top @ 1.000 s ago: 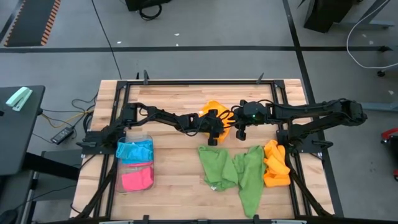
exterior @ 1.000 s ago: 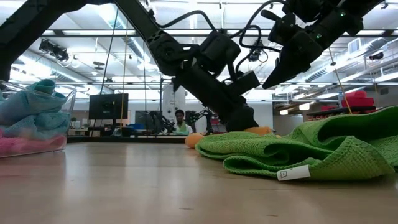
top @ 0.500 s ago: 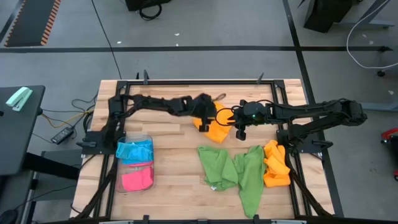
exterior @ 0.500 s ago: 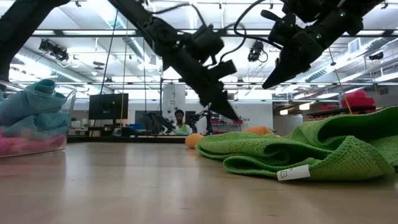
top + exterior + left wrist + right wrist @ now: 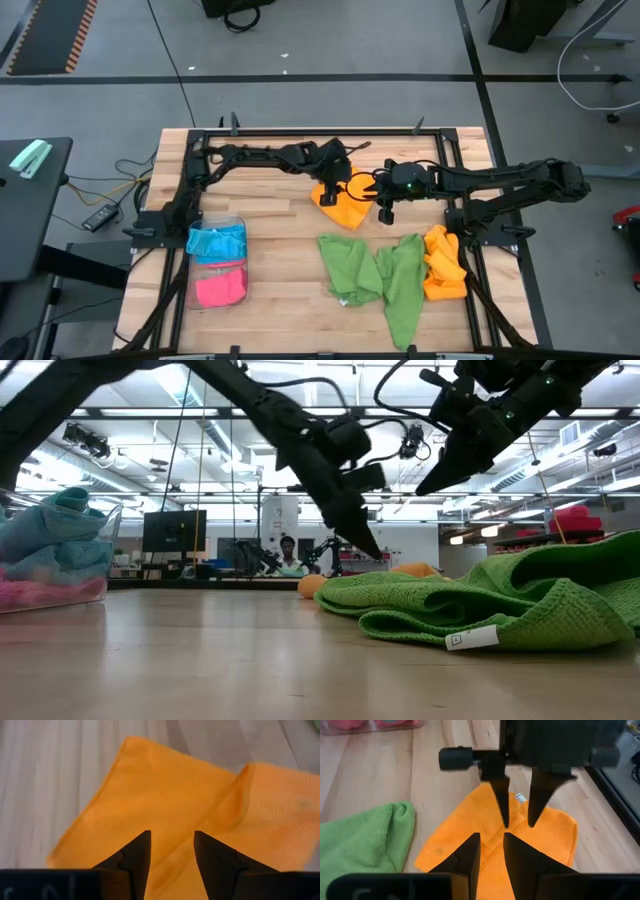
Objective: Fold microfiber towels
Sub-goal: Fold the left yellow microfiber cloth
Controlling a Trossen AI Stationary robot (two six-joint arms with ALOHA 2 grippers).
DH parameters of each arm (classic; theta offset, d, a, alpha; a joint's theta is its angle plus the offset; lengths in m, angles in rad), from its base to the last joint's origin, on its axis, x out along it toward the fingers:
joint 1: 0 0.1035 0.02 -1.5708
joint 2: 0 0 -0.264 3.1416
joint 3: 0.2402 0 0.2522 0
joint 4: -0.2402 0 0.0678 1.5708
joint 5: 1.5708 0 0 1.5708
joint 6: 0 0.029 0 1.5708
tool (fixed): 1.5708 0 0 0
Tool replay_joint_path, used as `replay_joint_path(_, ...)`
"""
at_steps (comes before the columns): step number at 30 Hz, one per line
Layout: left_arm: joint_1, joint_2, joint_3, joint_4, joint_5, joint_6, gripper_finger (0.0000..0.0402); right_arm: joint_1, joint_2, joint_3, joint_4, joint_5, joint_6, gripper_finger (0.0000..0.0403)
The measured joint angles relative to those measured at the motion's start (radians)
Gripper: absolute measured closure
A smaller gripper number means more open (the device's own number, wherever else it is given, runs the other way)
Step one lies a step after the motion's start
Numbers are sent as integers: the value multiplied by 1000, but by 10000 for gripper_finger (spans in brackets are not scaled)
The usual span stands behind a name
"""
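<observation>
An orange microfiber towel (image 5: 345, 212) lies folded flat on the table's far middle, with a fold line across it (image 5: 235, 795) and a white tag (image 5: 520, 797). My left gripper (image 5: 172, 851) hovers open just above it, pointing steeply down, clear of the cloth (image 5: 368, 545). My right gripper (image 5: 491, 851) hangs open by a narrow gap above the towel's right side (image 5: 384, 212), holding nothing. Two green towels (image 5: 348, 265) (image 5: 405, 285) lie crumpled near the table's middle.
A crumpled heap of orange cloth (image 5: 443, 265) sits at the right edge. A clear tray (image 5: 240, 222) at the left holds blue and pink towels. Bare wood lies between the tray and the green towels. A person sits far back in the room (image 5: 290, 560).
My left gripper has risen off the orange towel and drawn back toward the table's far left, tipping steeper. The towel, half hidden under the arm before, now shows more fully, lying flat and folded. My right gripper has kept still.
</observation>
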Motion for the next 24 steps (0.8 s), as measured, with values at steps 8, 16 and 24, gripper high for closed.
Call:
replay_joint_path(8, 21, 117, 184, -241, -7, 124, 247, -2, -47, 0, -110, 18, -5, 309)
replay_joint_path(16, 69, 131, 178, -286, 59, 194, 235, -2, -126, 0, -143, 19, -9, 309)
replay_joint_path(24, 71, 131, 178, -319, 73, 230, 263, -2, -129, 0, -142, 19, 1, 309)
